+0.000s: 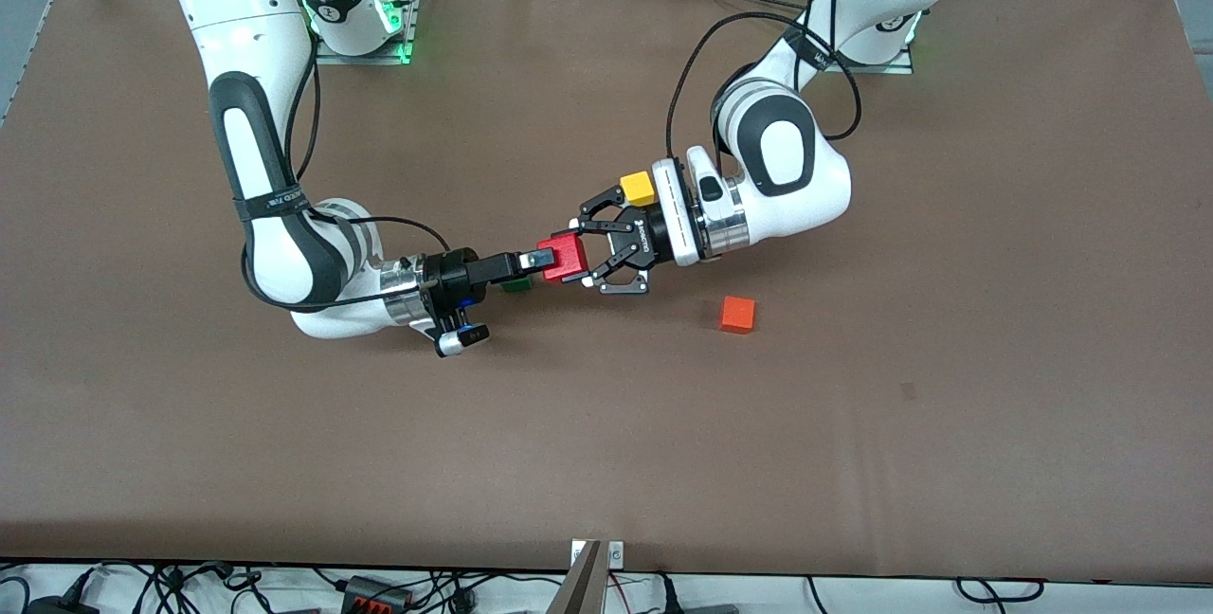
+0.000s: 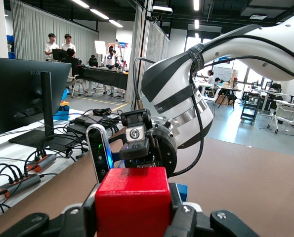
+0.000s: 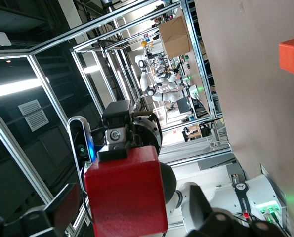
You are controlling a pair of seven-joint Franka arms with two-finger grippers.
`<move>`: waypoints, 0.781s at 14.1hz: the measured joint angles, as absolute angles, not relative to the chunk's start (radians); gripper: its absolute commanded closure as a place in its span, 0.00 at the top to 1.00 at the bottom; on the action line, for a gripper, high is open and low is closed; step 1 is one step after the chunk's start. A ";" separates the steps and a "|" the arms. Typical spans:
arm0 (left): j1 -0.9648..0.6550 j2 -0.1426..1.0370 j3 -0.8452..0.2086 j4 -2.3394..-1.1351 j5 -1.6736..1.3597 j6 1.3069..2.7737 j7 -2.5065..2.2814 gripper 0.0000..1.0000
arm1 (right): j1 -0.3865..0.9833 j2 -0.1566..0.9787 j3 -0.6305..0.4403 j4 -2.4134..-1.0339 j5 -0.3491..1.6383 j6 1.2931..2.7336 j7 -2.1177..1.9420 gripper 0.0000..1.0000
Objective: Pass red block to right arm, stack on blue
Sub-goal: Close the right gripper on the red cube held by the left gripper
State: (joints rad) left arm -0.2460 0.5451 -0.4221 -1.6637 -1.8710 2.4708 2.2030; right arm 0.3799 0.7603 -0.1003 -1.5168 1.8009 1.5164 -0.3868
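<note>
The red block (image 1: 563, 257) is held above the table between the two grippers. My left gripper (image 1: 581, 252) is shut on it, and in the left wrist view its pads press both sides of the block (image 2: 133, 202). My right gripper (image 1: 542, 259) faces it with a finger on each side of the block (image 3: 124, 190). Gaps show there, so it is open. The blue cube is hidden in the front view. A small deep-blue patch (image 2: 182, 191) shows under the right gripper, and I cannot tell if it is the cube.
A dark green cube (image 1: 516, 285) lies under the right gripper. A yellow cube (image 1: 638, 188) sits beside the left gripper, farther from the front camera. An orange cube (image 1: 737, 314) lies nearer the front camera, toward the left arm's end, and also shows in the right wrist view (image 3: 292, 53).
</note>
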 measured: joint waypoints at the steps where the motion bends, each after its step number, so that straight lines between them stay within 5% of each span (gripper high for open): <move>1: -0.246 0.545 -0.422 -1.664 -1.871 2.471 2.203 0.14 | 0.380 0.763 -0.100 -1.514 1.801 1.516 -0.387 0.76; 7: -0.245 0.546 -0.422 -1.663 -1.876 2.472 2.199 0.22 | 0.380 0.767 -0.102 -1.501 1.802 1.516 -0.411 0.11; 8: -0.245 0.546 -0.422 -1.663 -1.877 2.472 2.199 0.44 | 0.380 0.767 -0.102 -1.501 1.802 1.516 -0.413 0.03; 9: -0.245 0.546 -0.422 -1.663 -1.877 2.472 2.199 0.99 | 0.379 0.767 -0.102 -1.501 1.802 1.516 -0.414 0.01; 11: -0.245 0.546 -0.422 -1.663 -1.878 2.472 2.202 1.00 | 0.379 0.767 -0.102 -1.501 1.802 1.516 -0.414 0.00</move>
State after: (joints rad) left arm -0.2452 0.5458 -0.4215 -1.6631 -1.8783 2.4719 2.2024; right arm 0.3793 0.7667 -0.1022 -1.5009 1.8023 1.5155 -0.4135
